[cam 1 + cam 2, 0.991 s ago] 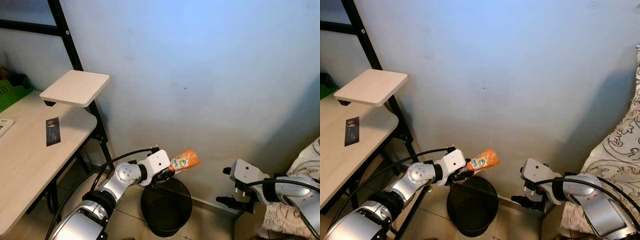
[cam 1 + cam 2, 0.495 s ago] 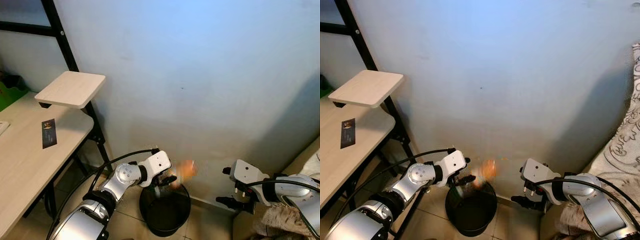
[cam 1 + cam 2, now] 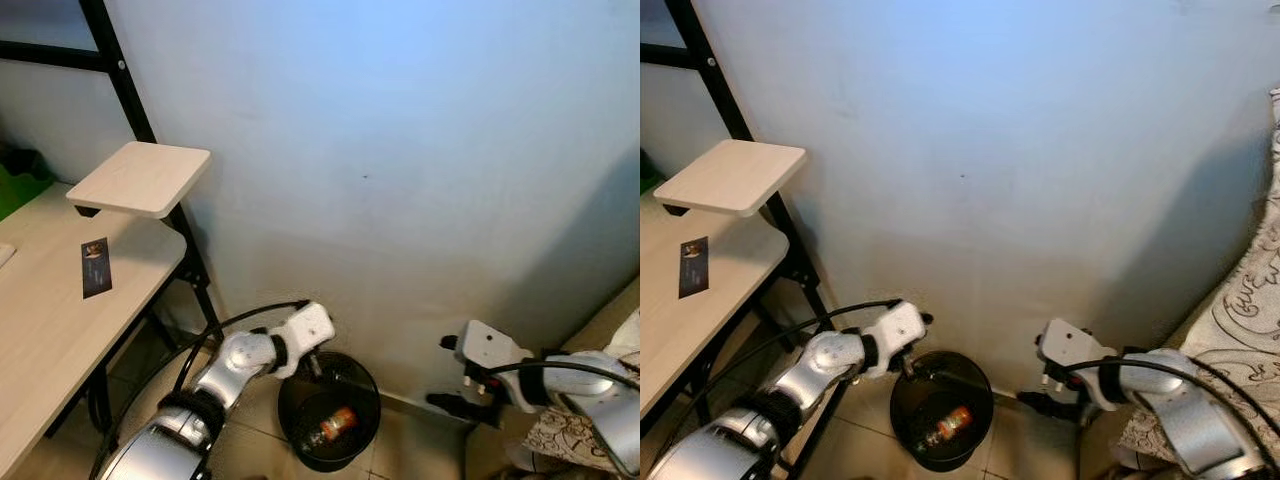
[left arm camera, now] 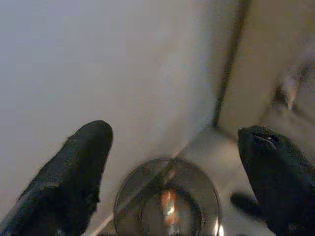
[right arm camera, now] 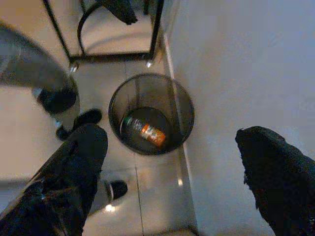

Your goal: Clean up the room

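The orange-labelled bottle (image 3: 338, 421) was seen lying at the bottom of the black bin (image 3: 371, 384) against the far wall, the released left gripper (image 3: 314, 366) being held spread above its rim, and the right gripper (image 3: 447, 403), likewise spread and empty, to its right.

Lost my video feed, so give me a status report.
Left gripper open above black bin. Orange-labelled bottle lies inside bin. Right gripper open, beside bin. Nothing blocking.
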Robot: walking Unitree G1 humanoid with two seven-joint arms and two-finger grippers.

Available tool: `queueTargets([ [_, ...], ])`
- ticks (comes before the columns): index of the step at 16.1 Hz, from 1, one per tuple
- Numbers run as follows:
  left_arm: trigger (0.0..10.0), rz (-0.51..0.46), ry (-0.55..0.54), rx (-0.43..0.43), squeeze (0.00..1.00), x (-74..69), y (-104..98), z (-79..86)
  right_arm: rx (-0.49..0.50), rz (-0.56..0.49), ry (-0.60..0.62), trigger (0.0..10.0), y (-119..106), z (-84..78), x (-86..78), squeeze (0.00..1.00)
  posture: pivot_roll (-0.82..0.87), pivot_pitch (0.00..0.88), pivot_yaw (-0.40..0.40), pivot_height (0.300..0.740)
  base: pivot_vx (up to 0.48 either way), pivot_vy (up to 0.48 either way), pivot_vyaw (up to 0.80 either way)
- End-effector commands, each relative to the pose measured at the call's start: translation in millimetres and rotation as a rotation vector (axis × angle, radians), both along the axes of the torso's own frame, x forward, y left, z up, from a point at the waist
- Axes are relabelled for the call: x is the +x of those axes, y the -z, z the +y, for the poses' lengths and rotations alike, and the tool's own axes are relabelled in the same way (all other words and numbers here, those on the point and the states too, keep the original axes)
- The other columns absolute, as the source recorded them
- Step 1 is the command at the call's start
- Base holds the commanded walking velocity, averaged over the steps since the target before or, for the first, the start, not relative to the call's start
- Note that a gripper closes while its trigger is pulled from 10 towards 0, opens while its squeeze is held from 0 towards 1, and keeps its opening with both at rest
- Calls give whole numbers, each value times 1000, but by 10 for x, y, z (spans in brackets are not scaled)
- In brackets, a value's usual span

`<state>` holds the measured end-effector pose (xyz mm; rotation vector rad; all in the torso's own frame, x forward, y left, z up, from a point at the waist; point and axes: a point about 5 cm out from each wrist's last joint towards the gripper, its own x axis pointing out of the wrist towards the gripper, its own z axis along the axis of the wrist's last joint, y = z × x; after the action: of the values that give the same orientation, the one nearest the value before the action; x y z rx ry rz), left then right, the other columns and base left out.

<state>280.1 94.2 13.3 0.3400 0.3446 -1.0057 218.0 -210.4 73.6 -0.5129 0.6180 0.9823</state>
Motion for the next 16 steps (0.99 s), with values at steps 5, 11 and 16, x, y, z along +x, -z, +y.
queueTargets([
  [5, 10000, -176, -283, -245, 1000, 75, -538, 223, 285, -170, 408, 10000, 17, 360, 127, 0, -41, 0, 91, 740, 0, 0, 0],
  [11, 10000, -196, -676, -232, 506, -202, -611, 617, 463, -232, 835, 10000, 59, 524, 256, 0, 20, 0, 70, 740, 0, 0, -227],
  [16, 10000, -185, -746, -167, 0, -404, -647, 810, 471, -184, 910, 10000, 142, 580, 186, 0, 77, 0, 16, 740, 0, 0, -784],
])
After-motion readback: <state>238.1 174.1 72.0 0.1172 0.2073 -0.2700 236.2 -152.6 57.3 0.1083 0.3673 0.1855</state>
